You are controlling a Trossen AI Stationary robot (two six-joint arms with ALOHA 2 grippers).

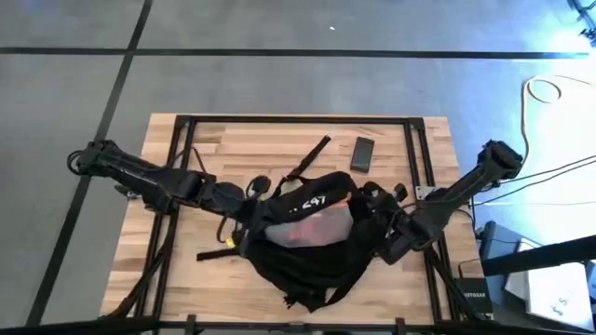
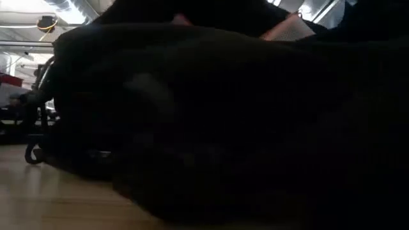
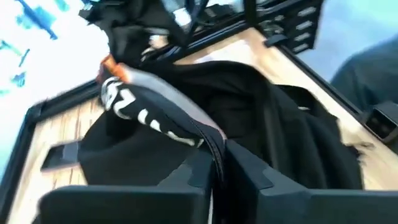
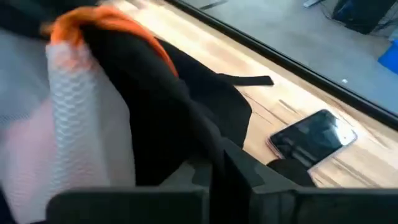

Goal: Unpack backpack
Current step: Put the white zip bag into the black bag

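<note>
The left gripper (image 1: 250, 210) pinches the edge of the one black backpack (image 1: 307, 251), lying mid-table; the right gripper (image 1: 377, 221) clamps its opposite side. White lettering reads "247". One translucent orange-trimmed pouch (image 1: 312, 226) sits in its opening. One dark phone (image 1: 362, 154) lies beyond on the table (image 1: 233, 149).

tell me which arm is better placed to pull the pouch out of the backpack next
Probably the right. Its tool sits at the translucent pouch showing in the backpack opening, with the pouch's orange trim close ahead in its wrist view. The left tool is shut on the backpack's edge, seemingly holding it open.
</note>
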